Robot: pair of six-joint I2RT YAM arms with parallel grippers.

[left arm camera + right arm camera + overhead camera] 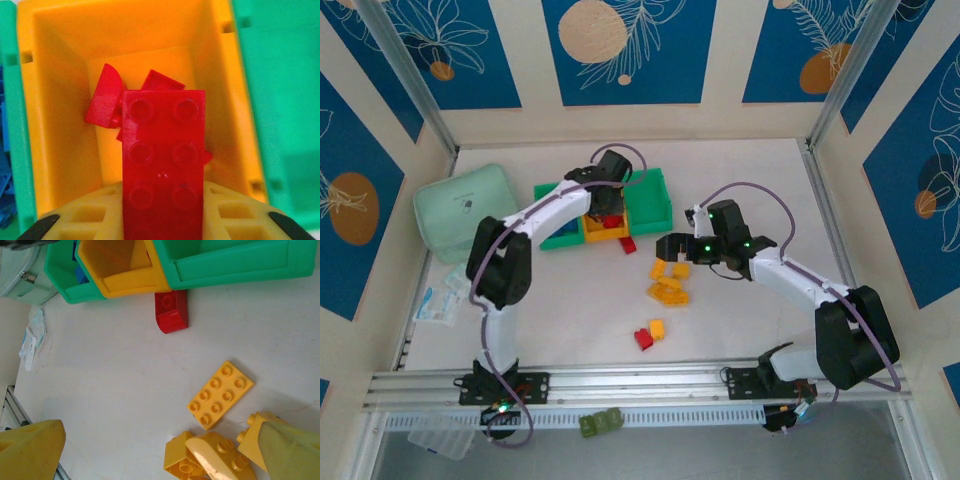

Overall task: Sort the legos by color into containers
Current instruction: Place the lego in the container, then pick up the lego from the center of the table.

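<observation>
Holding a red studded plastic brick [163, 160] between narrow jaws, the left tool [608, 203] hangs over the orange rectangular plastic bin [55, 125], where other red pieces [104, 100] already lie. The step in hand looks like the drop. Next, I judge, the jaws should part while the brick is inside the bin's walls. To the right, the right tool [672, 250] stands wide and empty over yellow plastic bricks [220, 395] on the white surface [110, 390].

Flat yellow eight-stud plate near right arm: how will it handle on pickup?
Likely stiff and light: the yellow plate is thin moulded plastic. Lying flat, studs up, on the smooth table, it would probably slide rather than tip if pushed. Its low edges may give the fingers little to grip.
</observation>
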